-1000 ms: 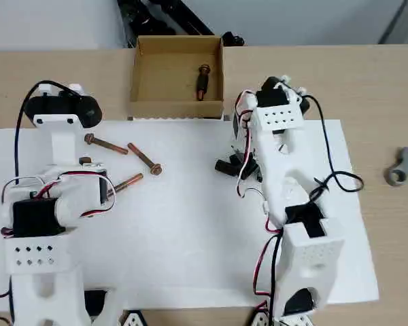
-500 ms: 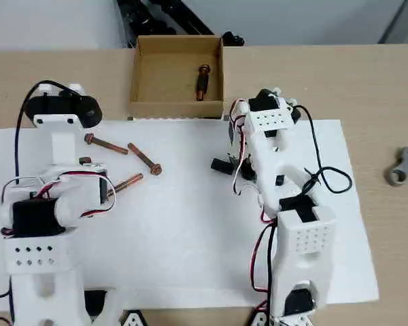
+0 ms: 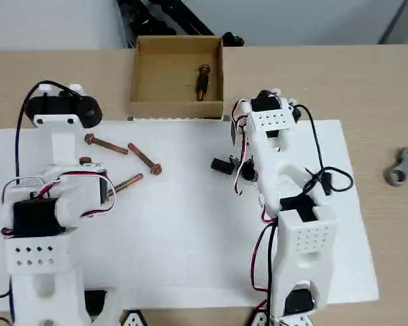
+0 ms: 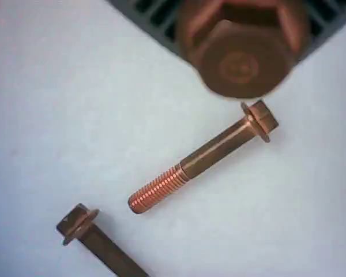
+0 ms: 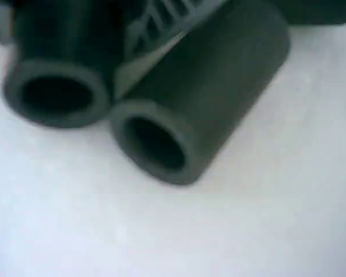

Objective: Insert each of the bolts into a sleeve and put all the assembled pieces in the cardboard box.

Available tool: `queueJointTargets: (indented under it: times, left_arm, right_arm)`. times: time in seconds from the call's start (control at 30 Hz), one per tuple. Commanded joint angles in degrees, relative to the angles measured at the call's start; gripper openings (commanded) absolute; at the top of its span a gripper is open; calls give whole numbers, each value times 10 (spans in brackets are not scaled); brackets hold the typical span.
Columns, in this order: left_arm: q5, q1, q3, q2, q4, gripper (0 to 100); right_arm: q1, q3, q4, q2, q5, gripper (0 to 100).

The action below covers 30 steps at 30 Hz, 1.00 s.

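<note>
While three loose bolts (image 3: 144,157) lie near the white sheet's (image 3: 177,251) left edge, within my left arm's reach, the high view lists: cardboard box (image 3: 141,75) beyond the sheet's far edge, one assembled piece (image 3: 202,81) inside; my left gripper (image 3: 87,163) beside the bolts; my right gripper (image 3: 236,166) over the sleeves (image 3: 222,164) on the sheet's right half, presumably so each arm supplies one part. Left wrist view: held bolt (image 4: 242,52), clamped with its head toward the camera; two loose bolts beneath. Right wrist view: two sleeves (image 5: 184,115) side by side, bores facing out for insertion; right gripper's closure I cannot tell.
</note>
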<state>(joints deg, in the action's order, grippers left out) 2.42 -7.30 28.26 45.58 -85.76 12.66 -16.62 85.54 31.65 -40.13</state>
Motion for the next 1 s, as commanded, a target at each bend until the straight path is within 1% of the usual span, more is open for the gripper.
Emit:
queueJointTargets:
  times: [0.0,0.2,0.57,0.8,0.97]
  left_arm:
    - [-3,-2,-3,16,-1,5]
    - [-3,-2,-3,14,4,5]
    - [-1,-1,-6,17,12,5]
    - [-1,-2,-5,17,30,5]
    - [-1,-2,-4,17,44,5]
  right_arm:
    - [13,-8,12,-19,21,12]
    - [35,-8,39,-122,72,12]
    - [55,-7,39,-435,214,10]
    - [53,-4,46,-589,322,10]
    - [52,-4,44,-706,412,10]
